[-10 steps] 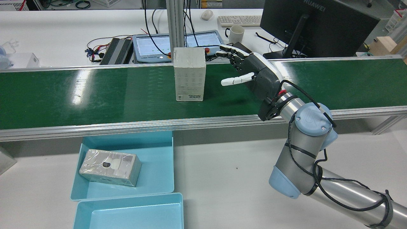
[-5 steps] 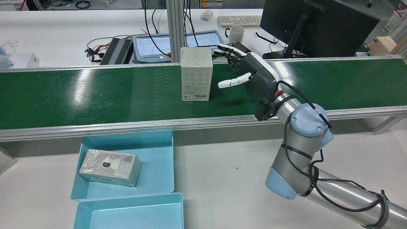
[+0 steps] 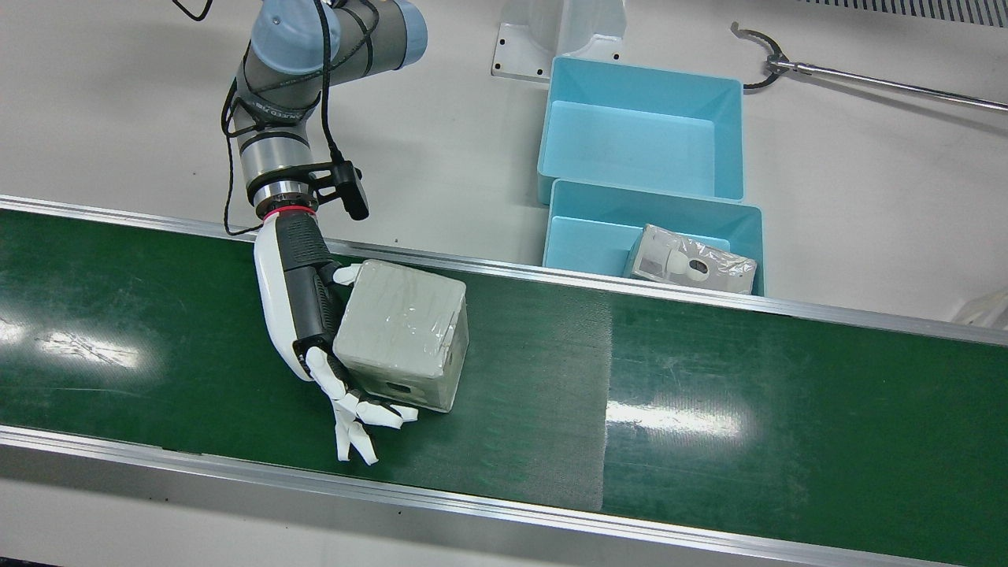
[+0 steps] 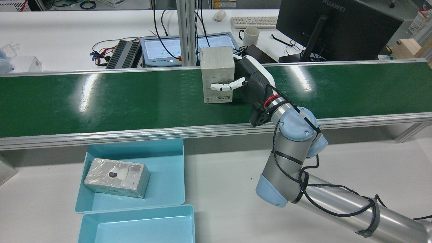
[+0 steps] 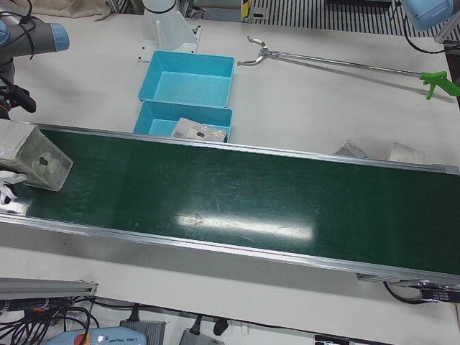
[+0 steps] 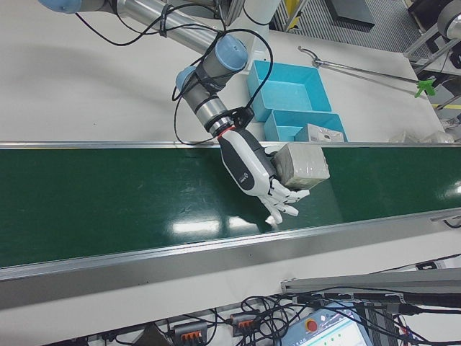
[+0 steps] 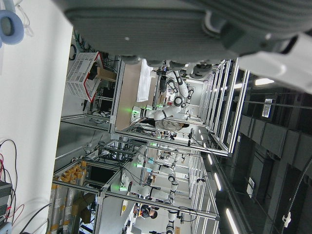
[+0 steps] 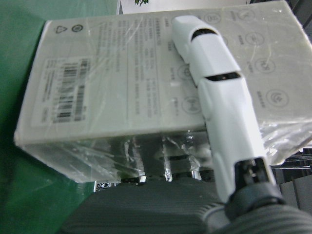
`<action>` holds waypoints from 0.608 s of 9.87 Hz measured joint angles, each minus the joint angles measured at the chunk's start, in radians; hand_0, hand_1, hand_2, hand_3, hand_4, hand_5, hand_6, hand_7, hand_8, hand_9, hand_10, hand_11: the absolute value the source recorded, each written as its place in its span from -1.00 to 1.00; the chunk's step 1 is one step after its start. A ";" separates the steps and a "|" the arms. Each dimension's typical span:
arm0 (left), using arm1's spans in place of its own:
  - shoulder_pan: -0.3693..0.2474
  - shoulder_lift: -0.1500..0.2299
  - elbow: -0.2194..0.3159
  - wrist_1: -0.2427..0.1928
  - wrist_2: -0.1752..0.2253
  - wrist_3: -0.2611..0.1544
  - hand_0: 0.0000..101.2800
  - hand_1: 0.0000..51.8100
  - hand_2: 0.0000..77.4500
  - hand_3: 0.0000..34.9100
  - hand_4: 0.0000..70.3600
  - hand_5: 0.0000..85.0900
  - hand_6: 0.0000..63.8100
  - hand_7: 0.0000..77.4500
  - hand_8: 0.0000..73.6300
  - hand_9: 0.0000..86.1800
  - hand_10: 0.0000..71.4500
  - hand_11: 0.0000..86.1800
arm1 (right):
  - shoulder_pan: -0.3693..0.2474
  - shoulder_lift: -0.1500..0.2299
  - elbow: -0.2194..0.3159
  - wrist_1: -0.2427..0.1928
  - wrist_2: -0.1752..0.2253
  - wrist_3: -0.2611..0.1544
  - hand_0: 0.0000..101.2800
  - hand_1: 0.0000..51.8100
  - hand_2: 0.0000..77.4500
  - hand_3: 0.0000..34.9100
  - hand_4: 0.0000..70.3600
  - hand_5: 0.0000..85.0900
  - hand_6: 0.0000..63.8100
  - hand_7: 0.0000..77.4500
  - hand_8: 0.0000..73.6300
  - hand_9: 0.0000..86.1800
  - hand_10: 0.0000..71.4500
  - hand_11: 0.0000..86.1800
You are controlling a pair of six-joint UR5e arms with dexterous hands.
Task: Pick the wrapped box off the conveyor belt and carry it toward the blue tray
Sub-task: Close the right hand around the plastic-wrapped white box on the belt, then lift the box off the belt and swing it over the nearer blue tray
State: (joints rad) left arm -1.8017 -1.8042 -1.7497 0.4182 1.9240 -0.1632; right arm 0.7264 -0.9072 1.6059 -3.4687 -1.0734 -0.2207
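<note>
- The wrapped box (image 4: pixel 217 74) stands upright on the green conveyor belt (image 4: pixel 101 101), about midway across the belt's width.
- The right hand (image 4: pixel 248 79) sits against the box's side, its palm just beside the wrapping.
- One white finger (image 8: pixel 214 92) lies across the printed face of the box, touching the film; in the front view the other fingers (image 3: pixel 354 421) curl past the opposite face, some splayed beyond the box's lower corner.
- So the right hand is closing round the box with finger and palm in contact, though the box's base looks to rest on the belt and I cannot tell how firm the hold is.
- The right arm (image 4: pixel 293 148) reaches over the belt's near rail from the white worktop (image 4: pixel 236 175).
- Two blue trays lie on the worktop just beside the belt's near rail, well apart from the hand: the blue tray (image 4: pixel 168 175) nearer the belt holds another wrapped package (image 4: pixel 116 177) lying on its side, and the second tray (image 4: pixel 135 226) touches it on the side away from the belt.
- A long grabber tool (image 5: pixel 338 63) lies on the worktop beyond the trays in the left-front view.
- The left hand shows only as a dark blurred edge at the top of its own camera's picture; it is open.
</note>
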 joint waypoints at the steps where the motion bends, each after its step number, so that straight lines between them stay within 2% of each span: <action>1: 0.000 0.000 0.000 0.000 0.000 0.000 -1.00 -1.00 -0.97 -1.00 -1.00 -0.97 -0.98 -0.99 -0.99 -1.00 -1.00 -0.99 | -0.001 0.012 -0.010 -0.001 0.006 -0.001 0.07 0.03 -0.48 -0.94 -0.63 -0.53 -0.62 -0.27 -0.82 -0.76 -1.00 -0.97; 2: 0.000 0.000 0.000 0.000 0.000 0.000 -1.00 -1.00 -0.97 -1.00 -1.00 -0.97 -0.98 -0.99 -0.99 -1.00 -1.00 -0.99 | -0.002 0.019 -0.016 -0.002 0.010 -0.001 0.19 -0.16 -0.24 -1.00 -0.18 -0.23 -0.30 -0.07 -0.35 -0.25 -0.77 -0.97; 3: 0.000 0.000 0.000 0.000 0.000 0.000 -1.00 -1.00 -0.97 -1.00 -1.00 -0.97 -0.98 -0.99 -0.99 -1.00 -0.98 -0.99 | -0.002 0.022 -0.019 -0.004 0.012 0.000 0.19 -0.16 -0.24 -1.00 -0.18 -0.23 -0.30 -0.07 -0.35 -0.25 -0.77 -0.97; 4: 0.000 0.000 0.000 0.000 0.000 0.000 -1.00 -1.00 -0.97 -1.00 -1.00 -0.97 -0.98 -0.99 -0.99 -1.00 -1.00 -0.99 | -0.003 0.022 -0.015 -0.005 0.012 0.002 0.20 -0.26 -0.18 -0.99 -0.12 -0.22 -0.23 -0.07 -0.20 -0.16 -0.48 -0.68; 5: 0.000 0.000 0.000 0.000 0.000 0.000 -1.00 -1.00 -0.97 -1.00 -1.00 -0.97 -0.98 -0.99 -0.99 -1.00 -1.00 -0.99 | -0.003 0.021 0.001 -0.006 0.013 0.003 0.15 -0.26 -0.18 -0.99 -0.24 -0.10 -0.20 -0.06 -0.16 -0.14 -0.30 -0.49; 6: 0.000 0.000 0.000 0.000 0.000 0.000 -1.00 -1.00 -0.99 -1.00 -1.00 -0.97 -0.98 -0.99 -0.99 -0.99 -1.00 -0.99 | -0.006 0.018 0.038 -0.021 0.013 0.002 0.08 -0.26 -0.18 -0.99 -0.46 0.06 -0.16 -0.04 -0.08 -0.11 -0.07 -0.32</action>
State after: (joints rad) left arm -1.8017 -1.8042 -1.7497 0.4182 1.9240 -0.1632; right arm 0.7207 -0.8892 1.6435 -3.4894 -1.0601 -0.2183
